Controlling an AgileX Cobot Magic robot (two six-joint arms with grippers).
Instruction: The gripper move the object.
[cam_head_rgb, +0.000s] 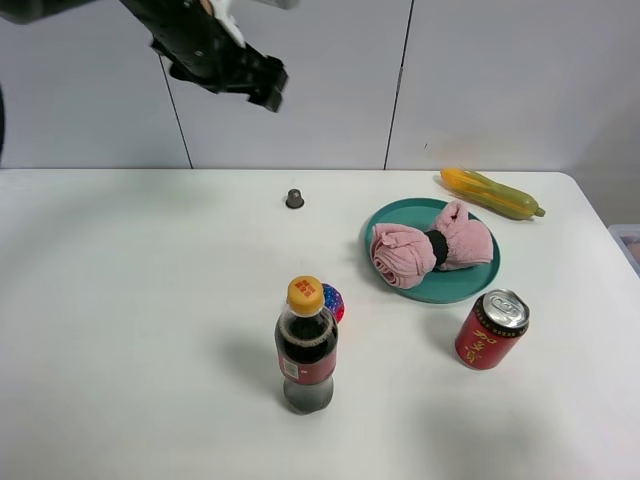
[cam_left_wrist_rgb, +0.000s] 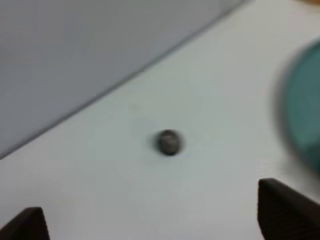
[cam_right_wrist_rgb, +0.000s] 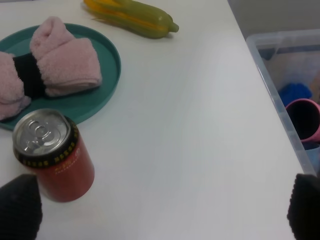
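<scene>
The pink rolled towel (cam_head_rgb: 430, 250), cinched by a black band, lies on a teal plate (cam_head_rgb: 470, 287) right of the table's middle. It also shows in the right wrist view (cam_right_wrist_rgb: 55, 70), on the plate (cam_right_wrist_rgb: 107, 60). My left gripper (cam_head_rgb: 262, 82) hangs high above the table's back left, far from the towel. In the left wrist view it (cam_left_wrist_rgb: 155, 220) is open and empty, with the plate's rim (cam_left_wrist_rgb: 302, 110) at the side. My right gripper (cam_right_wrist_rgb: 160, 210) is open and empty, near the table's right front, apart from the towel. It is out of the exterior view.
A cola bottle (cam_head_rgb: 307, 345) stands at front centre with a small pink-blue ball (cam_head_rgb: 334, 301) behind it. A red can (cam_head_rgb: 491, 328) stands just in front of the plate. A corn cob (cam_head_rgb: 492, 192) lies behind the plate. A small dark knob (cam_head_rgb: 294, 198) sits at the back. A clear bin (cam_right_wrist_rgb: 272, 80) stands off the right edge.
</scene>
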